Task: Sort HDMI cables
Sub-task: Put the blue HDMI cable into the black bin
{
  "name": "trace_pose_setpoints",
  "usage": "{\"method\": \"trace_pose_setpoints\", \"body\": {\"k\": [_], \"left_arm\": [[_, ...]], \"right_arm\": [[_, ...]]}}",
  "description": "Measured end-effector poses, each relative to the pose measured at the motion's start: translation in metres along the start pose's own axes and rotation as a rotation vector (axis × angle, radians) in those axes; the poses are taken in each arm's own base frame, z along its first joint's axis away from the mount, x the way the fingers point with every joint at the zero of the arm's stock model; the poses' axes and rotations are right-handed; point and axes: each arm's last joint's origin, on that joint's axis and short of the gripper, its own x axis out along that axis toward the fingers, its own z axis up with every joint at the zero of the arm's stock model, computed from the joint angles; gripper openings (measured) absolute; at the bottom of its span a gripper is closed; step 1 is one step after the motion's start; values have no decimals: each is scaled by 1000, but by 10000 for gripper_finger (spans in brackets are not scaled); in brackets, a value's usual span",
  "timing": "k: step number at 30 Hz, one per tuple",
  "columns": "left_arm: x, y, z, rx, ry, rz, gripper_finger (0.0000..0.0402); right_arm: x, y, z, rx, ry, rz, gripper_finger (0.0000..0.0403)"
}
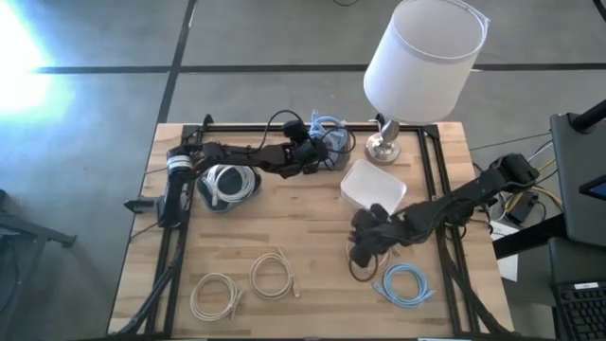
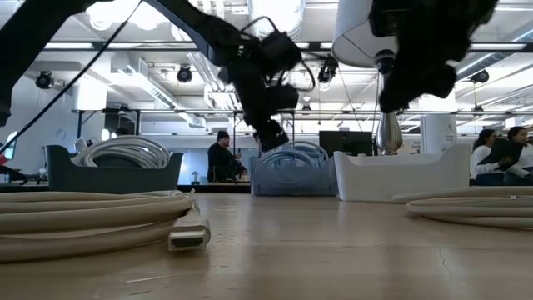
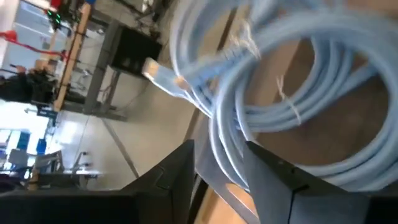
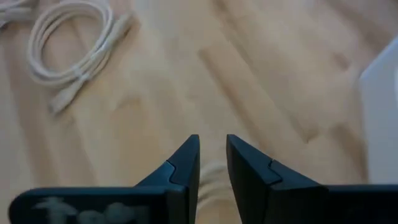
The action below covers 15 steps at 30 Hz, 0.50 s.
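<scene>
Light-blue coils fill the blue bin [image 1: 329, 130] beside the lamp [image 1: 417, 66], left gripper [image 1: 317, 152] released above it; beige coils [image 1: 275, 273] and one blue coil [image 1: 405, 284] remain unsorted (right gripper [image 1: 365, 244] nearly closed, empty).

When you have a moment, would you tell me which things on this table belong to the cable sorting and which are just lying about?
Belonging to the job:
- light blue cable coil near the right gripper
- three beige coils
- blue coils in the blue bin at the left gripper
- white coils in the dark bin
- white bin

Just lying about:
- table lamp
</scene>
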Motion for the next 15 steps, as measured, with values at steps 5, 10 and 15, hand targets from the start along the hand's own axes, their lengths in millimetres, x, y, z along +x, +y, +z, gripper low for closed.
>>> {"method": "trace_pose_setpoints", "body": {"k": [5,10,15], "left_arm": [[-37,20,10,-42,-109,-103,133],[-73,45,10,-196,-271,-373,128],[-94,46,-10,-320,-410,-686,123]], "right_arm": [[-11,12,-19,41,181,78,102],[-19,10,-34,120,407,50,126],[-28,-5,-51,130,634,-106,145]]}}
